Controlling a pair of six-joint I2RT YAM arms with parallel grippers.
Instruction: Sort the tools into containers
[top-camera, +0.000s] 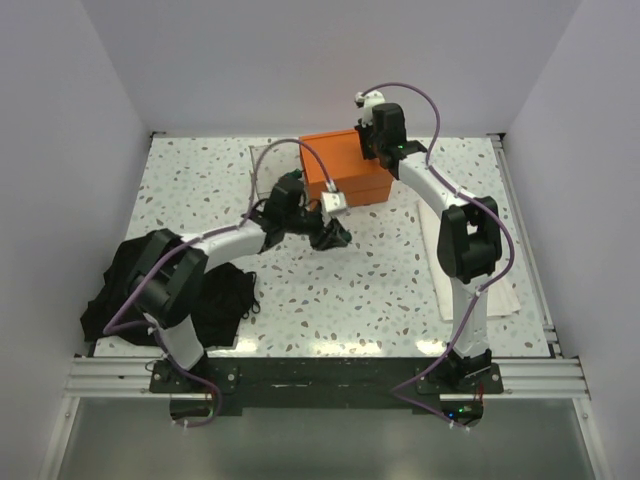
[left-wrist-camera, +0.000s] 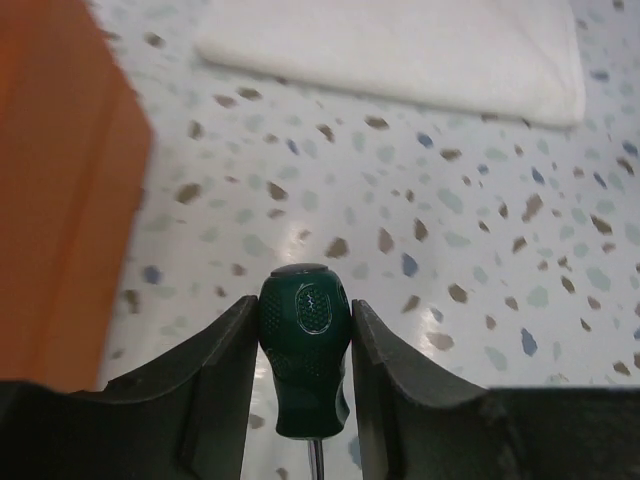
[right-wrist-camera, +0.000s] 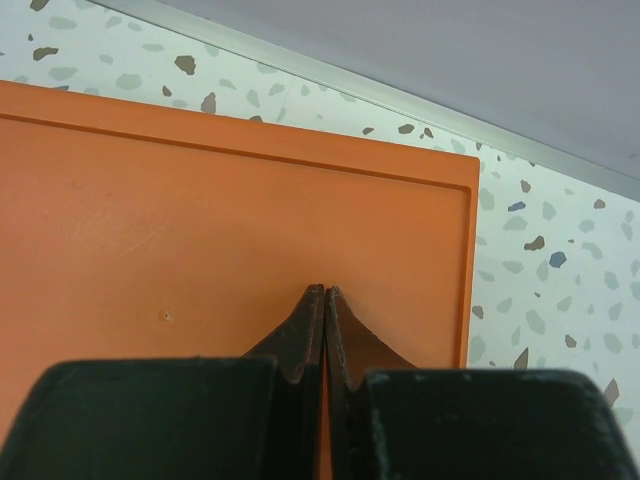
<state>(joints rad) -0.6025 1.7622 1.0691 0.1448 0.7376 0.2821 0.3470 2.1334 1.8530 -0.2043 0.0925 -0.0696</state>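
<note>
Gripping a stubby green screwdriver (left-wrist-camera: 305, 350), the left pincer (left-wrist-camera: 305, 318) has the orange box (right-wrist-camera: 200, 230) on its left; the right pincer (right-wrist-camera: 325, 297), closed and empty, hangs over it.

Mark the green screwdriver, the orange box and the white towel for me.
green screwdriver (left-wrist-camera: 305, 340): left wrist view, middle of its handle.
orange box (right-wrist-camera: 200, 220): right wrist view, flat top face.
white towel (left-wrist-camera: 400, 45): left wrist view, folded upper face.

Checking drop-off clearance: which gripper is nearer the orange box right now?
Right. The right gripper sits directly over the top of the orange box, jaws shut. The left gripper is off the box's near side over the table, jaws clamping a green-handled screwdriver.
</note>
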